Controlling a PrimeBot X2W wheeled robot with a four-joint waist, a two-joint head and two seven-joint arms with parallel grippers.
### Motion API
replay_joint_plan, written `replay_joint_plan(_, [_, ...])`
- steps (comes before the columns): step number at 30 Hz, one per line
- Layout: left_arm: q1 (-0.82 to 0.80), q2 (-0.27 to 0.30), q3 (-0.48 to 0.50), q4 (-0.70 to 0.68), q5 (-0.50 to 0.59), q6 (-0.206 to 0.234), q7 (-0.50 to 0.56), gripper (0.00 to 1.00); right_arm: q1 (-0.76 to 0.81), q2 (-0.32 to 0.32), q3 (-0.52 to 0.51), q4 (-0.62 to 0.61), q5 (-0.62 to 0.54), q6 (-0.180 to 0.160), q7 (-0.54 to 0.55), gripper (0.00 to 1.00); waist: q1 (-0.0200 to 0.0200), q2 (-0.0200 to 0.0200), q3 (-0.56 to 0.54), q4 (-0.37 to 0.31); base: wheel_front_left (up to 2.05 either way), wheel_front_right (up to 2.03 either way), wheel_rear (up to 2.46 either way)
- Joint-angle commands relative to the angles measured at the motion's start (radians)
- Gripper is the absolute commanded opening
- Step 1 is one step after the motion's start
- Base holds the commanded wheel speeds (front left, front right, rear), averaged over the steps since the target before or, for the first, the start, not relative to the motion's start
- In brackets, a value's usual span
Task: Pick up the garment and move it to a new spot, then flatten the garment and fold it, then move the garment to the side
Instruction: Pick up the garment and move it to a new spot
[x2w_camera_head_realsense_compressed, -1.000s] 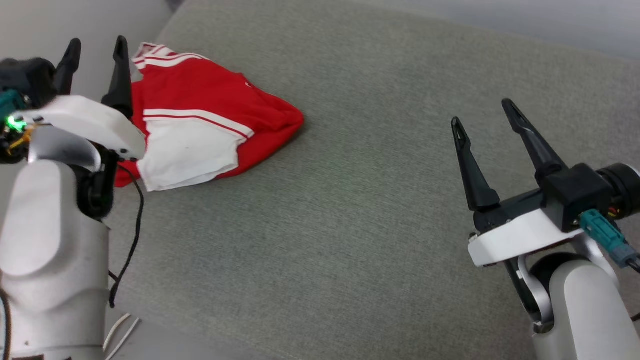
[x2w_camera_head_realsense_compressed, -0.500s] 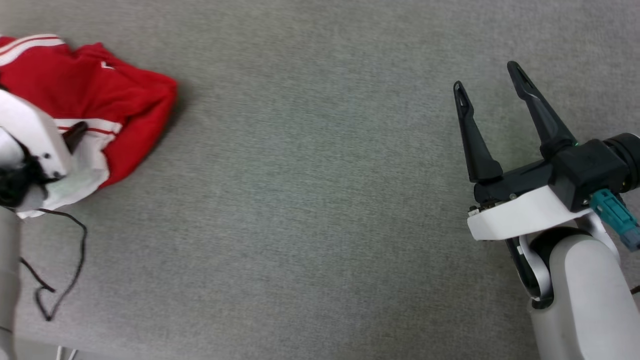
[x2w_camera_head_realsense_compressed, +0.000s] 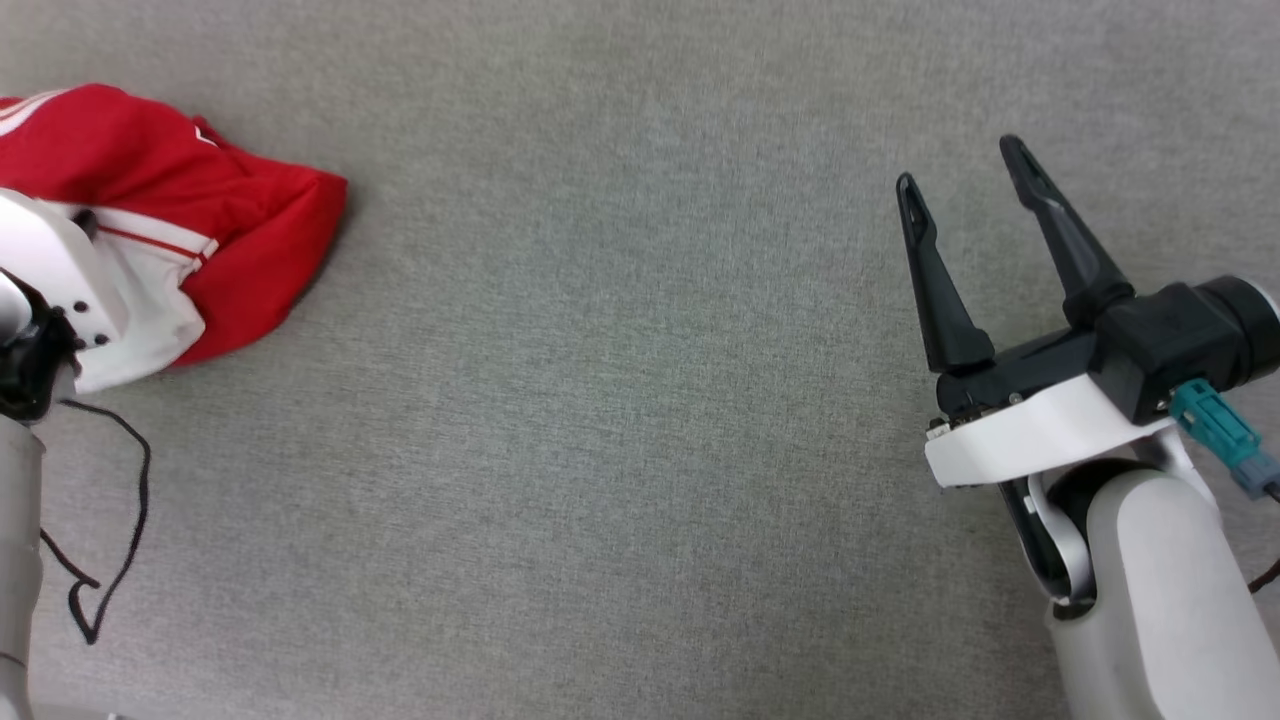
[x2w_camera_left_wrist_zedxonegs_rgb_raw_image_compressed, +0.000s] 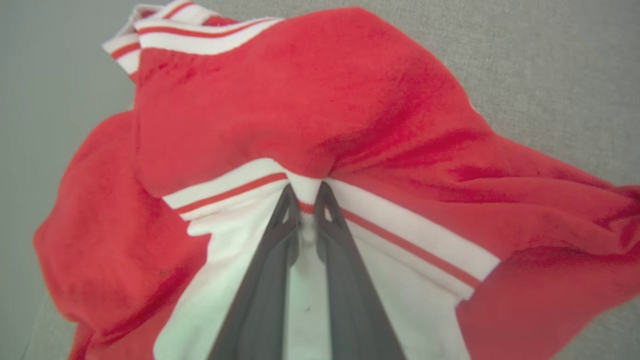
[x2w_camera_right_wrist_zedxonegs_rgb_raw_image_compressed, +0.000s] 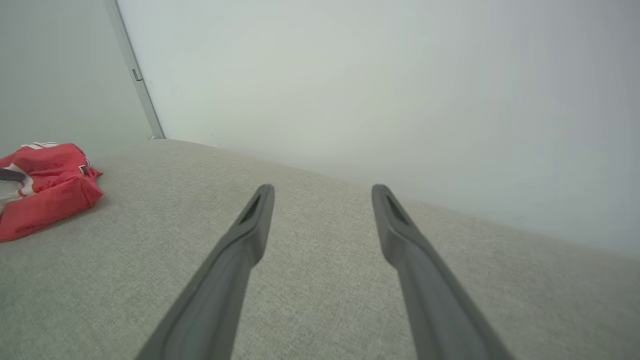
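Observation:
The garment (x2w_camera_head_realsense_compressed: 230, 230), a red jersey with white sleeves and striped trim, lies bunched at the far left of the grey surface. In the left wrist view my left gripper (x2w_camera_left_wrist_zedxonegs_rgb_raw_image_compressed: 307, 192) is shut on a pinched fold of the garment (x2w_camera_left_wrist_zedxonegs_rgb_raw_image_compressed: 310, 100) at the white and red sleeve trim. The head view shows just the left arm's white wrist housing (x2w_camera_head_realsense_compressed: 50, 270) over the cloth. My right gripper (x2w_camera_head_realsense_compressed: 960, 165) stands open over bare surface at the right, far from the garment (x2w_camera_right_wrist_zedxonegs_rgb_raw_image_compressed: 50, 185), with nothing between its fingers (x2w_camera_right_wrist_zedxonegs_rgb_raw_image_compressed: 250, 230).
The grey fabric surface (x2w_camera_head_realsense_compressed: 620, 400) stretches wide between the arms. A black cable (x2w_camera_head_realsense_compressed: 110, 520) loops below the left arm. In the right wrist view a pale wall (x2w_camera_right_wrist_zedxonegs_rgb_raw_image_compressed: 375, 75) rises behind the surface's far edge.
The head camera has shifted, so the garment now sits at the frame's left edge. My left gripper came down onto the garment and closed on its sleeve trim. The right gripper stayed open.

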Motion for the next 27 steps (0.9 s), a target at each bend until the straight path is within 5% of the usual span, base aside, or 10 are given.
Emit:
replay_joint_plan(1, [-0.009, 0.011, -0.004, -0.016, 0.026, 0.013, -0.084, 0.00, 0.022, 0.005, -0.005, 0.007, 0.008, 0.000, -0.014, 1.00, -0.0001, 0.0000, -0.053, 0.003, 0.00, 0.00, 0.00])
replay_joint_plan(7, [-0.032, 0.001, -0.016, -0.064, 0.084, 0.049, -0.329, 0.00, 0.072, 0.008, -0.025, 0.026, 0.022, 0.000, -0.022, 1.00, -0.0001, 0.0000, -0.159, -0.002, 0.00, 0.00, 0.00])
replay_joint_plan(15, [-0.002, -0.059, -0.034, -0.132, 0.113, 0.085, -0.503, 0.00, 0.139, 0.010, -0.041, 0.044, 0.048, 0.000, -0.028, 1.00, -0.0001, 0.0000, -0.285, -0.051, 0.00, 0.00, 0.00])
replay_joint_plan(27, [0.217, -0.236, -0.151, -0.393, 0.107, 0.088, -0.544, 0.00, 0.253, 0.010, -0.059, 0.031, 0.085, 0.000, -0.002, 1.00, -0.0001, 0.0000, -0.421, -0.222, 0.00, 0.00, 0.00])
